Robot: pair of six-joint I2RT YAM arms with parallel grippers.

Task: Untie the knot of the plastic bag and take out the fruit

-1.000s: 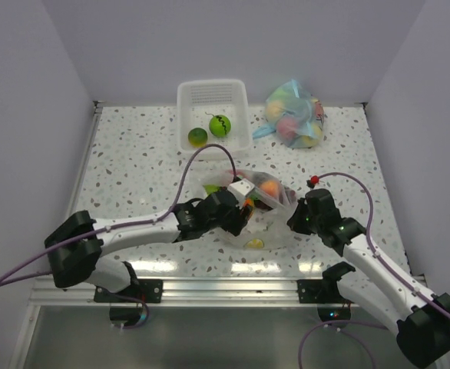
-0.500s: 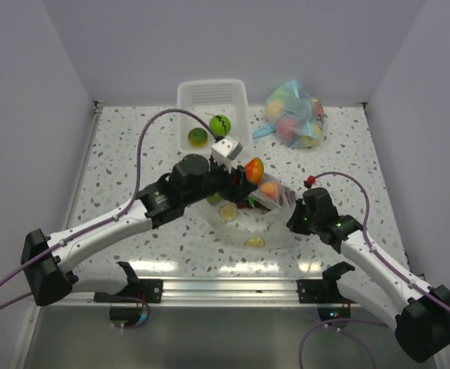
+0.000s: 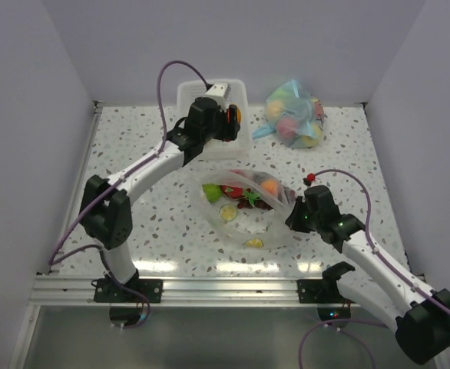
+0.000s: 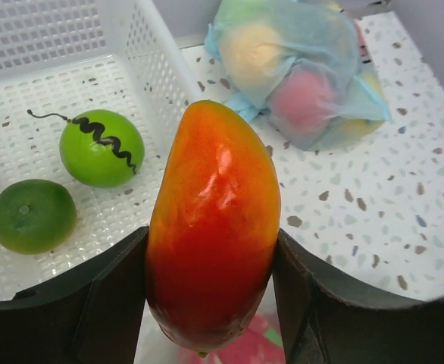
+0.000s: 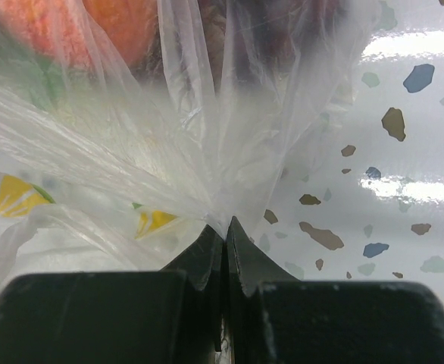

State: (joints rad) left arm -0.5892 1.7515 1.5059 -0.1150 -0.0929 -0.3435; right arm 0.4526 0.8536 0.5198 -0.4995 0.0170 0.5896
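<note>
The clear plastic bag (image 3: 248, 207) lies open mid-table with fruit (image 3: 244, 194) inside: a lime, red pieces, an orange, citrus slices. No knot shows. My right gripper (image 3: 292, 217) (image 5: 223, 224) is shut on the bag's right edge (image 5: 199, 152). My left gripper (image 3: 231, 118) (image 4: 211, 303) is shut on a red-orange mango-like fruit (image 4: 213, 220) and holds it over the white basket (image 3: 186, 96), near its right wall (image 4: 157, 61). Two green fruits (image 4: 101, 148) (image 4: 31, 215) lie in the basket.
A blue-tinted bag of pastel fruits (image 3: 294, 114) (image 4: 305, 61) lies at the back right, beside the basket. Walls enclose the table on three sides.
My left arm has lifted the red-orange fruit out of the clear bag and carried it back to above the basket. The right gripper has kept its hold on the bag.
</note>
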